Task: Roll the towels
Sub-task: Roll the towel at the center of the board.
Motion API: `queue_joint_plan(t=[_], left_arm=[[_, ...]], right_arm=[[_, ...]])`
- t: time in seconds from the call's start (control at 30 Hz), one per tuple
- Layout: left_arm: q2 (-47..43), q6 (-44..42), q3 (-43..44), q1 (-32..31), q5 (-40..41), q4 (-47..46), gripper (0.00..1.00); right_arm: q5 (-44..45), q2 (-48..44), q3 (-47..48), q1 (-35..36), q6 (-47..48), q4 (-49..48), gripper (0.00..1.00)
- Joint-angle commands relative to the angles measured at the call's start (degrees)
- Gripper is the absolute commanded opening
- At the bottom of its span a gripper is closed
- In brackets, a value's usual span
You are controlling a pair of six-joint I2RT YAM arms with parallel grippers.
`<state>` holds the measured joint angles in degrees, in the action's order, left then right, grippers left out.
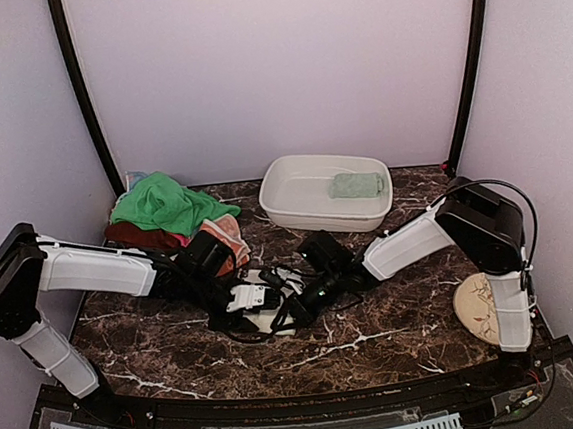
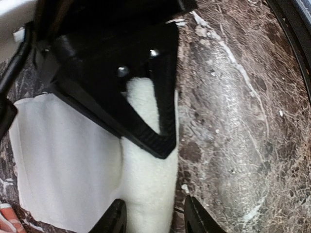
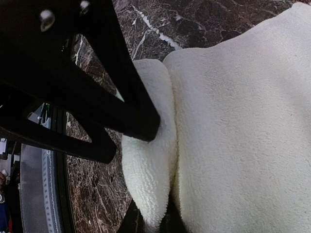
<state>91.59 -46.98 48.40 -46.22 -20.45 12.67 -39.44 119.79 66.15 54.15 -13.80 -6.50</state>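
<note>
The cream-white towel (image 2: 63,160) lies on the marble table, its front edge turned into a thick roll (image 2: 148,184). My left gripper (image 2: 153,219) is open, its fingertips standing either side of the roll's near end. My right gripper (image 3: 150,223) is shut on the rolled edge of the cream towel (image 3: 233,126) from the opposite end. In the top view both grippers meet at mid-table, left (image 1: 254,300) and right (image 1: 300,309), largely hiding the towel (image 1: 266,323). The bright green towel (image 1: 165,205) and the orange one (image 1: 230,234) are piled at back left. The sage-green towel (image 1: 356,184) lies in the basin.
The white plastic basin (image 1: 296,209) stands at the back centre. The round floral plate (image 1: 475,308) lies at the right edge beside the right arm's base. Cables trail around both wrists at mid-table.
</note>
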Motion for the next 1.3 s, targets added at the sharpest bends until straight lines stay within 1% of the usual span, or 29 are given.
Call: queue_joint_plan(t=[0.0, 0.07, 0.17, 0.3, 0.4, 0.43, 0.53, 0.57, 0.6, 0.63, 0.7, 0.77, 0.83, 0.9, 0.97, 1.0, 1.03, 1.07, 1.1, 1.13, 1.2, 1.27], left_arm=[[-0.36, 1.87, 0.85, 0.06, 2.20, -3.88, 0.43], [0.08, 2.38, 0.78, 0.64, 1.16, -3.23, 0.38], [2.22, 4.01, 1.46, 2.91, -0.91, -1.30, 0.28], [5.54, 7.11, 2.87, 6.18, -4.72, 1.22, 0.20], [7.06, 8.51, 4.85, 7.43, -6.10, 3.30, 0.14], [7.69, 8.87, 5.50, 7.64, -6.95, 4.08, 0.12], [9.93, 9.18, 7.78, 7.90, -8.47, 7.74, 0.11], [10.77, 9.11, 8.41, 7.95, -8.62, 8.83, 0.11], [11.45, 8.93, 8.98, 7.97, -8.86, 9.89, 0.11], [11.95, 8.80, 9.57, 7.93, -9.05, 10.82, 0.11], [12.69, 8.77, 10.45, 7.98, -9.05, 12.15, 0.11], [13.34, 8.83, 11.48, 8.01, -9.27, 13.31, 0.11], [13.95, 9.19, 12.47, 8.31, -9.91, 14.34, 0.10], [14.73, 9.63, 13.73, 8.71, -10.55, 15.43, 0.11], [15.62, 9.88, 14.72, 9.17, -11.08, 16.46, 0.11], [16.16, 9.89, 15.28, 9.29, -11.31, 17.38, 0.11], [16.70, 9.96, 15.88, 9.30, -11.44, 18.08, 0.11], [17.30, 10.14, 16.50, 9.30, -11.50, 18.70, 0.11], [17.77, 10.45, 17.07, 9.37, -11.59, 19.13, 0.11], [18.39, 10.83, 17.56, 9.46, -11.65, 19.38, 0.11], [19.41, 11.58, 18.90, 9.54, -11.81, 20.15, 0.11], [20.56, 11.94, 20.38, 9.57, -12.21, 21.68, 0.11]], right_arm=[[2.74, 2.22, -1.58, -0.18, -1.55, 7.89, 0.00], [2.54, 1.60, -2.23, -0.29, -2.83, 6.14, 0.04], [2.07, 0.15, -3.58, -0.36, -5.38, 1.32, 0.09], [1.79, -1.43, -6.20, -0.49, -9.75, -7.15, 0.19], [1.77, -2.16, -7.56, -0.58, -12.38, -11.77, 0.22], [2.42, -2.63, -8.13, -0.66, -13.75, -13.14, 0.25], [5.02, -5.10, -10.45, -0.89, -13.94, -15.77, 0.43], [6.74, -6.22, -11.37, -1.04, -13.35, -15.84, 0.57], [8.81, -7.60, -12.18, -1.13, -12.23, -15.41, 0.93], [11.01, -9.64, -13.09, -1.15, -10.80, -14.66, 0.99], [16.93, -13.86, -15.36, -1.15, -7.89, -13.62, 1.00], [25.84, -19.31, -18.86, -0.76, -5.30, -14.13, 1.00], [38.69, -25.35, -23.16, -0.32, -3.24, -16.02, 1.00], [50.50, -32.17, -27.91, -0.27, -4.15, -18.28, 1.00], [60.11, -38.22, -34.03, -0.43, -8.81, -24.04, 1.00], [61.52, -41.03, -37.72, -0.88, -10.97, -28.38, 1.00], [60.26, -43.01, -40.84, -1.22, -9.51, -34.18, 1.00], [57.67, -43.94, -43.20, -1.13, -4.34, -39.58, 1.00], [55.85, -44.36, -43.62, -0.40, 0.71, -40.94, 1.00], [56.14, -44.17, -42.79, 1.33, 6.89, -39.45, 1.00], [61.12, -41.50, -39.69, 6.62, 19.79, -33.80, 1.00], [66.82, -36.96, -38.47, 12.24, 31.75, -32.82, 1.00]])
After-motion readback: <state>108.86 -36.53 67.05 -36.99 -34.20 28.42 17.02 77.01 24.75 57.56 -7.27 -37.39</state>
